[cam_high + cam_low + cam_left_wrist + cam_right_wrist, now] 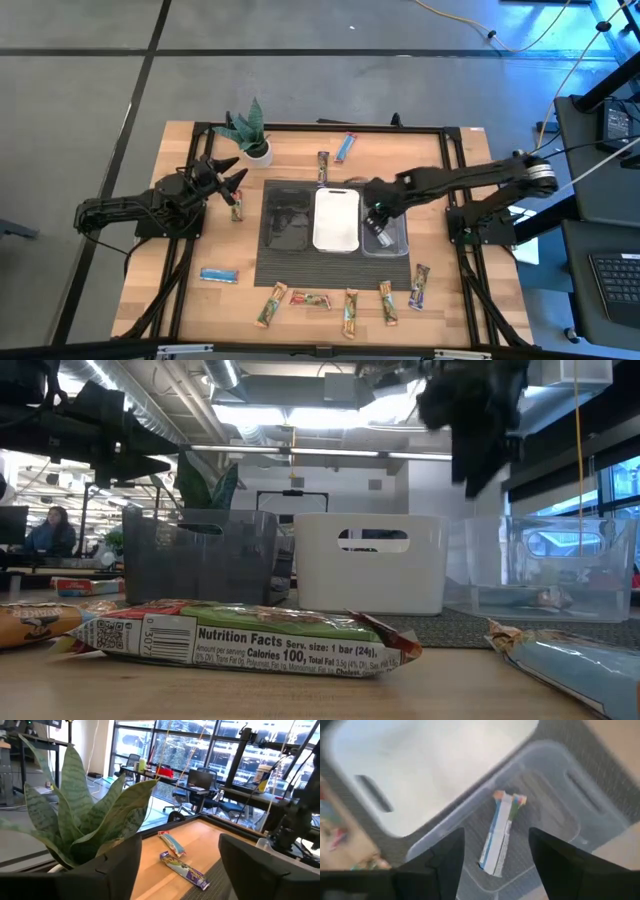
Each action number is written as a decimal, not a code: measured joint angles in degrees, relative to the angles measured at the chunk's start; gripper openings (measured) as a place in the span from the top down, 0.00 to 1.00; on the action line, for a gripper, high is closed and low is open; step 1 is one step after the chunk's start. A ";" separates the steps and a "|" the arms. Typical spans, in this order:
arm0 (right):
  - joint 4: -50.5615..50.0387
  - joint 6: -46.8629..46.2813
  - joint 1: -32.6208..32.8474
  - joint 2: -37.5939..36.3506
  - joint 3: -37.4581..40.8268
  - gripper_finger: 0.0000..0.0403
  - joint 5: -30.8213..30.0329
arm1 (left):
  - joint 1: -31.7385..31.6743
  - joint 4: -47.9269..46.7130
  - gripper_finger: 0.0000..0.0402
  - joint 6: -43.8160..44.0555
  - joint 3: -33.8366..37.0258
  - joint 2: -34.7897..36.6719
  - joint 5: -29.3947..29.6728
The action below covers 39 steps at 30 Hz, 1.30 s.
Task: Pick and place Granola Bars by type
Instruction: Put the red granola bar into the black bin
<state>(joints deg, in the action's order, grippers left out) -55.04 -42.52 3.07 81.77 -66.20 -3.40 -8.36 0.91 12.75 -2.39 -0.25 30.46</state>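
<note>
Granola bars lie about the table: a row along the near edge [351,312], a blue one [219,275] near left, two by the far edge [346,147], and one [237,208] beside the left gripper. A silver-blue bar [500,837] lies flat on the floor of the clear tray [397,243]. My right gripper [377,214] hangs open above that tray, its fingers on either side of the bar in the right wrist view and apart from it. My left gripper [232,176] is open at the table's left, beside the potted plant [252,135], holding nothing.
The black tray [285,222], the white tray [336,240] and the clear tray stand side by side on a dark mat in the table's middle. The plant [75,815] stands close before the left gripper. A bar with its nutrition label showing [240,635] lies nearest the low camera.
</note>
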 joint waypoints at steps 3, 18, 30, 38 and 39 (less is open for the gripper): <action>-0.05 2.04 0.00 -4.95 -0.30 0.46 -0.06 | 0.00 0.04 0.28 0.00 0.00 -0.17 0.04; -5.69 6.79 -0.85 -20.81 -0.06 0.45 -15.37 | 0.08 -0.56 0.25 6.02 -0.78 -1.74 -0.53; -6.15 7.08 -2.97 -21.82 -0.04 0.45 -15.60 | 0.07 -28.93 0.27 12.97 -22.50 -24.26 5.69; -6.15 8.67 -2.97 -21.82 -0.02 0.45 -15.85 | 0.06 -57.87 0.27 35.00 -40.27 -40.74 1.42; -6.15 8.74 -2.97 -21.82 -0.02 0.45 -16.33 | 0.08 -60.73 0.27 38.49 -41.51 -42.54 0.24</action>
<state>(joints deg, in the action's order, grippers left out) -61.19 -33.78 0.10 59.94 -66.22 -19.74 -8.27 -59.82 51.24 -43.90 -42.80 30.70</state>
